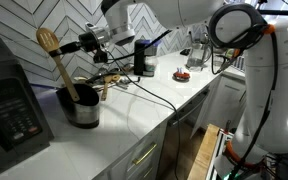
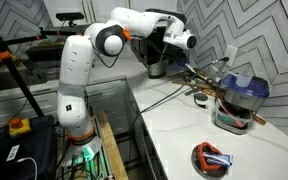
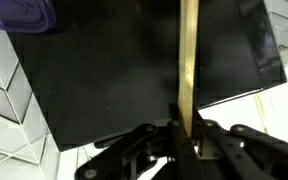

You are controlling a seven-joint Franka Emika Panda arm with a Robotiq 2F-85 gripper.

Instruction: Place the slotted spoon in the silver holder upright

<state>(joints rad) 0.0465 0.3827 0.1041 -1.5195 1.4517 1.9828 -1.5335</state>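
Leaning at the left of the frame in an exterior view, the long light-tan wooden slotted spoon [image 1: 59,65] stands oval head up. Its straight handle drops into the brushed-metal cylindrical silver holder [image 1: 82,110] on the smooth white countertop [image 1: 134,120]. Just left sits a matte black box appliance [image 1: 9,110]; the print on its button panel is too small to read. The black gripper [image 1: 68,47] meets the upper handle.

In an exterior view, the gripper [image 2: 192,42] sits upper centre; the spoon cannot be made out.

In the wrist view, the slotted spoon [image 3: 189,60] is a smooth vertical tan strip against the black box appliance [image 3: 104,80]. At lower centre the gripper [image 3: 187,130] pinches it, dark fingers [image 3: 156,138] pressed against its sides.
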